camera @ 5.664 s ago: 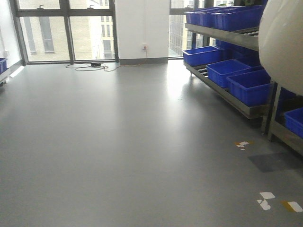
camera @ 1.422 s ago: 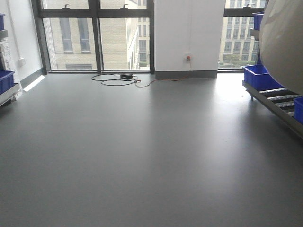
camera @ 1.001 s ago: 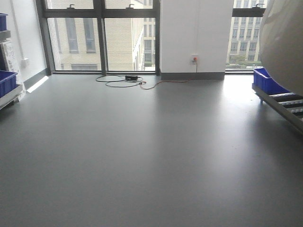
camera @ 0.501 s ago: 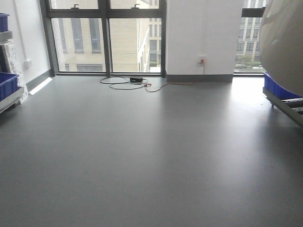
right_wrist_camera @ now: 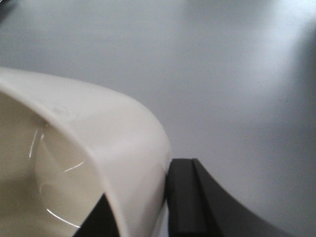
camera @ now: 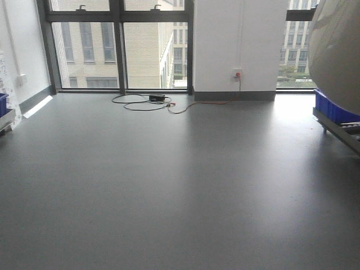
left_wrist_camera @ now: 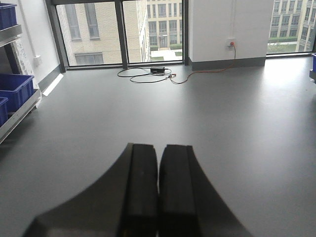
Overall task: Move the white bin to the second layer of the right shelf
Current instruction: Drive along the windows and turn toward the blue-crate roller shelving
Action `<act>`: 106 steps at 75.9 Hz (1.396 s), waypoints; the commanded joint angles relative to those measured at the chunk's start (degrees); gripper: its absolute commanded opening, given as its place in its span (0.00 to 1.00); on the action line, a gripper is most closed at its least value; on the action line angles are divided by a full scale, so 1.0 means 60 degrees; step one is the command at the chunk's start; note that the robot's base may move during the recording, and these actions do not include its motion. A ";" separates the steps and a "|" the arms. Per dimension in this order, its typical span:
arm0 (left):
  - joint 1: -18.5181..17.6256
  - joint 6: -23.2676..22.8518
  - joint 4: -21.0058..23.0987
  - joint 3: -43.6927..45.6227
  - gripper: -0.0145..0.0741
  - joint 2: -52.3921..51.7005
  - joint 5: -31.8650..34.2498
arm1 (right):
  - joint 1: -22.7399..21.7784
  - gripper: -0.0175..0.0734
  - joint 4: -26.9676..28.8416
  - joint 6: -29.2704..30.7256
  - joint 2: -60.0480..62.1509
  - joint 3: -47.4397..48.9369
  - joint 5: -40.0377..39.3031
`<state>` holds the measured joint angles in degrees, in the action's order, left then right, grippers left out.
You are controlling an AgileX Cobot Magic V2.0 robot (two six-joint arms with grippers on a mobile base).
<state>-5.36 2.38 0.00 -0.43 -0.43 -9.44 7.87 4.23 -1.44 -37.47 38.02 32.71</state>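
Observation:
The white bin (right_wrist_camera: 89,148) is held up off the floor in my right gripper (right_wrist_camera: 140,197), whose black jaws are shut on its wall, one finger inside and one outside. The bin's cream side also fills the right edge of the front view (camera: 337,50). My left gripper (left_wrist_camera: 158,187) is shut and empty above the grey floor. A steel rack (camera: 340,128) with a blue crate (camera: 333,109) shows low at the right edge of the front view; its second layer is out of view.
Grey floor (camera: 169,185) stretches ahead to windows and a white pillar (camera: 239,45). A black cable coil (camera: 147,102) lies on the floor by the windows. A left-side rack with blue crates (left_wrist_camera: 15,89) shows in the left wrist view.
The view has swung away from the right rack and then back slightly to the right; the rack now shows only at the right edge. The bin stays held at the right.

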 commanded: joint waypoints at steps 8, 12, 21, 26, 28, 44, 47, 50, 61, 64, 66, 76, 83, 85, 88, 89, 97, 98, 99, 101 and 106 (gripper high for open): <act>-0.0043 -0.0029 0.0000 -0.0351 0.26 -0.0135 0.0833 | -0.0045 0.25 0.0030 -0.0002 0.0024 0.0302 -0.0906; -0.0043 -0.0029 0.0000 -0.0351 0.26 -0.0135 0.0833 | -0.0045 0.25 0.0030 -0.0002 0.0024 0.0302 -0.0906; -0.0043 -0.0029 0.0000 -0.0351 0.26 -0.0135 0.0833 | -0.0045 0.25 0.0030 -0.0002 0.0024 0.0302 -0.0906; -0.0043 -0.0029 0.0000 -0.0351 0.26 -0.0135 0.0833 | -0.0045 0.25 0.0030 -0.0002 0.0024 0.0302 -0.0906; -0.0043 -0.0029 0.0000 -0.0351 0.26 -0.0135 0.0833 | -0.0045 0.25 0.0030 -0.0002 0.0024 0.0302 -0.0906; -0.0043 -0.0029 0.0000 -0.0351 0.26 -0.0135 0.0833 | -0.0045 0.25 0.0030 -0.0002 0.0024 0.0302 -0.0906; -0.0043 -0.0029 0.0000 -0.0351 0.26 -0.0135 0.0833 | -0.0045 0.25 0.0030 -0.0002 0.0024 0.0302 -0.0906; -0.0043 -0.0029 0.0000 -0.0351 0.26 -0.0135 0.0833 | -0.0045 0.25 0.0030 -0.0002 0.0024 0.0302 -0.0906; -0.0043 -0.0029 0.0000 -0.0351 0.26 -0.0135 0.0833 | -0.0045 0.25 0.0030 -0.0002 0.0024 0.0302 -0.0906; -0.0043 -0.0029 0.0000 -0.0351 0.26 -0.0135 0.0833 | -0.0045 0.25 0.0030 -0.0002 0.0024 0.0302 -0.0906; -0.0043 -0.0029 0.0000 -0.0351 0.26 -0.0135 0.0833 | -0.0045 0.25 0.0030 -0.0002 0.0024 0.0302 -0.0906; -0.0043 -0.0029 0.0000 -0.0351 0.26 -0.0135 0.0833 | -0.0045 0.25 0.0030 -0.0002 0.0024 0.0302 -0.0906; -0.0043 -0.0029 0.0000 -0.0351 0.26 -0.0135 0.0833 | -0.0045 0.25 0.0030 -0.0002 0.0024 0.0302 -0.0906; -0.0043 -0.0029 0.0000 -0.0351 0.26 -0.0135 0.0833 | -0.0045 0.25 0.0030 -0.0002 0.0024 0.0302 -0.0906; -0.0043 -0.0029 0.0000 -0.0351 0.26 -0.0135 0.0833 | -0.0045 0.25 0.0030 -0.0002 0.0024 0.0302 -0.0906; -0.0043 -0.0029 0.0000 -0.0351 0.26 -0.0135 0.0833 | -0.0045 0.25 0.0030 -0.0002 0.0024 0.0302 -0.0906; -0.0043 -0.0029 0.0000 -0.0351 0.26 -0.0135 0.0833 | -0.0045 0.25 0.0030 -0.0002 0.0024 0.0302 -0.0906; -0.0043 -0.0029 0.0000 -0.0351 0.26 -0.0135 0.0833 | -0.0045 0.25 0.0030 -0.0002 0.0024 0.0302 -0.0906; -0.0043 -0.0029 0.0000 -0.0351 0.26 -0.0135 0.0833 | -0.0045 0.25 0.0030 -0.0002 0.0024 0.0302 -0.0906; -0.0043 -0.0029 0.0000 -0.0351 0.26 -0.0135 0.0833 | -0.0045 0.25 0.0030 -0.0002 0.0024 0.0302 -0.0906; -0.0043 -0.0029 0.0000 -0.0351 0.26 -0.0135 0.0833 | -0.0045 0.25 0.0030 -0.0002 0.0024 0.0302 -0.0906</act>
<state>-5.36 2.38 0.00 -0.43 -0.43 -9.44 7.87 4.23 -1.44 -37.47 38.02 32.71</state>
